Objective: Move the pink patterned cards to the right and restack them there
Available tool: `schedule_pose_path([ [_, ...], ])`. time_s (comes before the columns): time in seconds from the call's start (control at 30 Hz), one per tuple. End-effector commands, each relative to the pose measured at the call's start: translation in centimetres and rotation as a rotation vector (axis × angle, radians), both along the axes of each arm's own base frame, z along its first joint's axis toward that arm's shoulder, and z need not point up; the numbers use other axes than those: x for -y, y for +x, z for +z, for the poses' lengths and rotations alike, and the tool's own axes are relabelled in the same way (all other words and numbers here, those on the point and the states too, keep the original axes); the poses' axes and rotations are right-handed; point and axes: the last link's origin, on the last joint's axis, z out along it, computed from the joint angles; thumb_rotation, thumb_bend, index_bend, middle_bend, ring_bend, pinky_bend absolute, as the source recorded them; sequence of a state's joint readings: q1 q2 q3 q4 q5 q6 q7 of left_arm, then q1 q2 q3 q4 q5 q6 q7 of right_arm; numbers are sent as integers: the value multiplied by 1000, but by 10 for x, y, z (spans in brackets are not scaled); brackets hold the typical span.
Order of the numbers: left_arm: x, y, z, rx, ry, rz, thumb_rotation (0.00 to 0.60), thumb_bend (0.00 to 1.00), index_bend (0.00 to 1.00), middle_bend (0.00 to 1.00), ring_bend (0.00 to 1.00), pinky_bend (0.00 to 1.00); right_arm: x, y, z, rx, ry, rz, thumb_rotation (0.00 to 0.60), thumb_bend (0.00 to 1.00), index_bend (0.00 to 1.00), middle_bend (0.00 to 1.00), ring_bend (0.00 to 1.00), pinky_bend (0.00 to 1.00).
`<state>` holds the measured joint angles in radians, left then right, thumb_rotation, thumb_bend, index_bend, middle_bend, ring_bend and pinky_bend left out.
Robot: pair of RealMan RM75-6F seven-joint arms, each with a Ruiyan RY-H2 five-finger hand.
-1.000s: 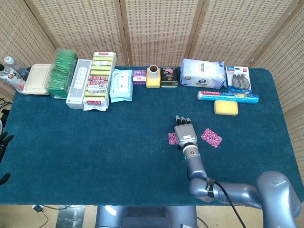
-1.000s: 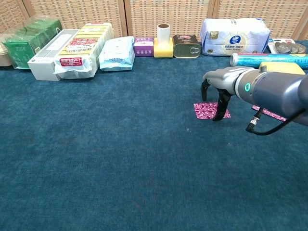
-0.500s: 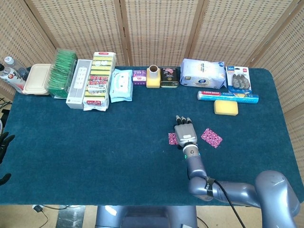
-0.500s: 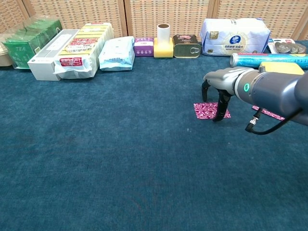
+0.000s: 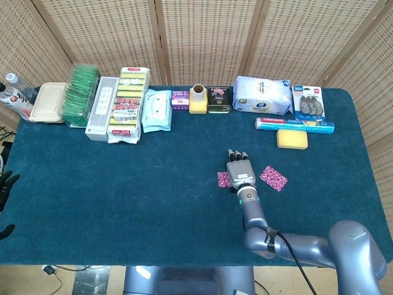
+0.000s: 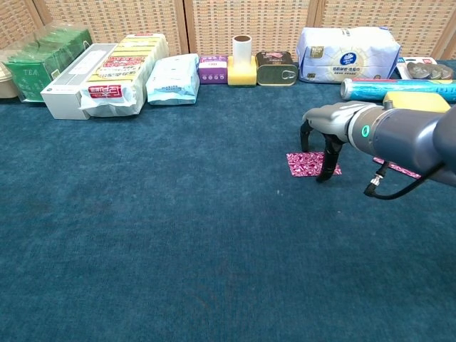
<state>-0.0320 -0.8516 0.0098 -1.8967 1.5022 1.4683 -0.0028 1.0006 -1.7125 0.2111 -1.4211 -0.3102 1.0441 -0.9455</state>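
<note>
Where robot hand (image 6: pixel 329 135) presses: pink card (image 6: pixel 305 163).

Pink-and-magenta patterned cards (image 6: pixel 308 163) on a dark teal cloth (image 6: pixel 178 235), under a grey hand (image 6: pixel 329 128).

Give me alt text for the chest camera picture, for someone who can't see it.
The right robot hand reaches down over a pink patterned card lying flat on a dark teal table, one fingertip on the card's right edge. Packaged groceries, a tin and a paper roll line the table's far edge.
</note>
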Motion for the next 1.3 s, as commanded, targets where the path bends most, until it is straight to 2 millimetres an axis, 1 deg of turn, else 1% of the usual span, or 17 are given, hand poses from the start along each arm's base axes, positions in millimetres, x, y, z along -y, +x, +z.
schedule_pose_path([
  [0.03, 0, 0, 0, 1, 1, 0, 600, 98, 0, 0, 0, 83, 0, -1, 0, 6, -2, -3, 600, 258, 408, 0, 0, 60],
  [0.2, 0, 0, 0, 3, 1, 0, 600, 98, 0, 0, 0, 83, 1, -2, 3, 13, -9, -5, 600, 260, 448, 0, 0, 62],
  [0.4, 1, 0, 0, 2, 0, -1, 600, 98, 0, 0, 0, 83, 1, -1, 7, 21, -14, -7, 600, 261, 450, 0, 0, 62],
  [0.6, 1, 0, 0, 2, 0, -2, 600, 96, 0, 0, 0, 83, 2, 0, 18, 48, -34, -27, 600, 261, 450, 0, 0, 63],
  [0.73, 2, 1, 1, 6, -1, -7, 600, 97, 0, 0, 0, 83, 8, -10, 39, 69, -90, -79, 600, 260, 450, 0, 0, 68],
  [0.83, 2, 1, 1, 8, -3, -9, 600, 96, 0, 0, 0, 83, 11, -16, 50, 71, -121, -101, 600, 260, 450, 0, 0, 68],
  [0.9, 3, 1, 1, 9, -4, -10, 600, 96, 0, 0, 0, 83, 13, -24, 62, 68, -157, -130, 600, 260, 450, 0, 0, 68],
  [0.97, 3, 1, 1, 10, -4, -12, 600, 95, 0, 0, 0, 83, 15, -37, 76, 52, -198, -170, 600, 261, 450, 0, 0, 69],
  [1.1, 4, 1, 1, 10, -9, -15, 600, 96, 0, 0, 0, 83, 12, -53, 91, 49, -221, -232, 600, 260, 450, 0, 0, 69],
  [1.23, 5, 2, 0, 11, -16, -21, 600, 96, 0, 0, 0, 83, 7, -66, 99, 41, -237, -298, 600, 260, 450, 0, 0, 69],
  [1.3, 5, 2, 0, 11, -16, -24, 600, 96, 0, 0, 0, 83, 6, -69, 101, 37, -240, -314, 600, 263, 450, 0, 0, 69],
])
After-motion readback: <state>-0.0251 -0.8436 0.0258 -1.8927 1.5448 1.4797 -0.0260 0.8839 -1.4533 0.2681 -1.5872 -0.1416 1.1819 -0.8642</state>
